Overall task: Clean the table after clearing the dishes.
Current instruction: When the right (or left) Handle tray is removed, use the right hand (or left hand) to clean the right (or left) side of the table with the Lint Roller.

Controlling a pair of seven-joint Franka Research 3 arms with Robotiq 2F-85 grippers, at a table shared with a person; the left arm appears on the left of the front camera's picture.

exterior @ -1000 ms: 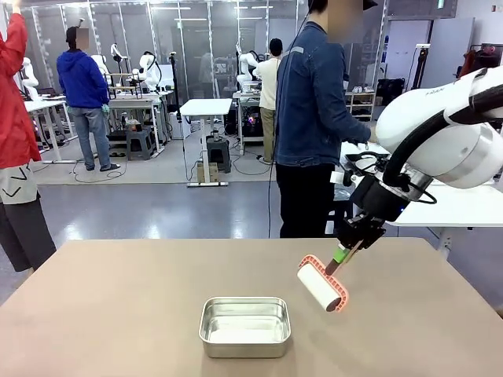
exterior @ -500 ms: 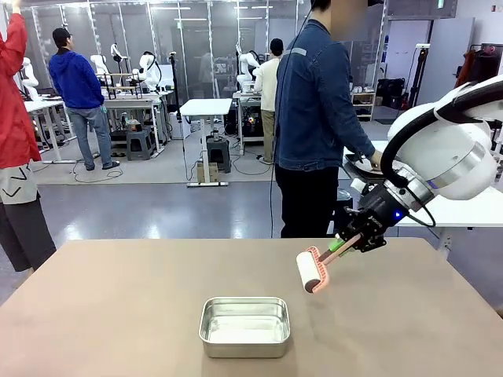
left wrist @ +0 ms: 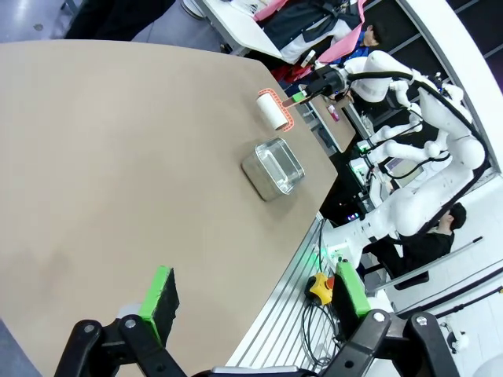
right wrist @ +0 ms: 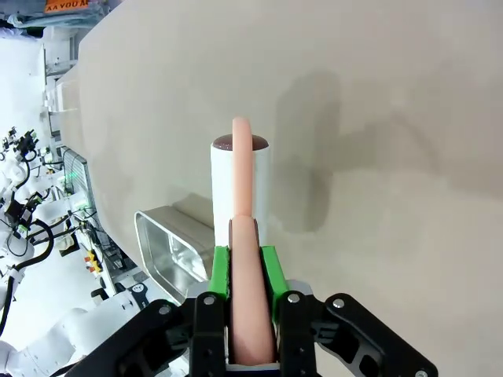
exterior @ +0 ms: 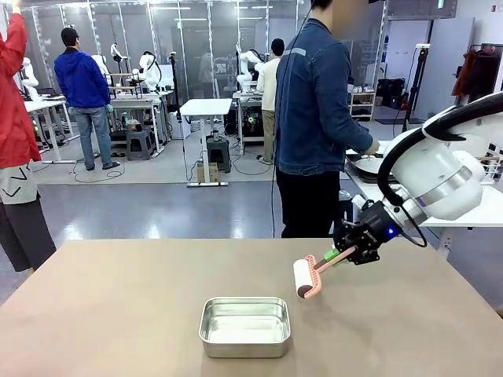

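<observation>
- Cleaning step: my right tool (exterior: 339, 255), centre-right in the front view, clamps the lint roller (exterior: 302, 279) by its handle, close over the counter (exterior: 110, 314) across the lower frame.
- My left tool (left wrist: 255, 298) stands wide and holds nothing.
- Next, I reckon: press the roller down and sweep, skirting the steel pan (exterior: 245, 326).

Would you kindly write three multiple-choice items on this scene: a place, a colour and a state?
1. The small rectangular steel pan stands: A) on the beige matte table; B) on the floor; C) on a chair.
2. The handle of the white cylindrical lint roller is: A) blue; B) pink; C) black.
3. The jaws of the right gripper are: A) wide open; B) shut on the roller's handle; C) shut on the pan.
Answers: A, it rests on the tabletop; B, the handle looks pink; B, they clamp the handle.
</observation>
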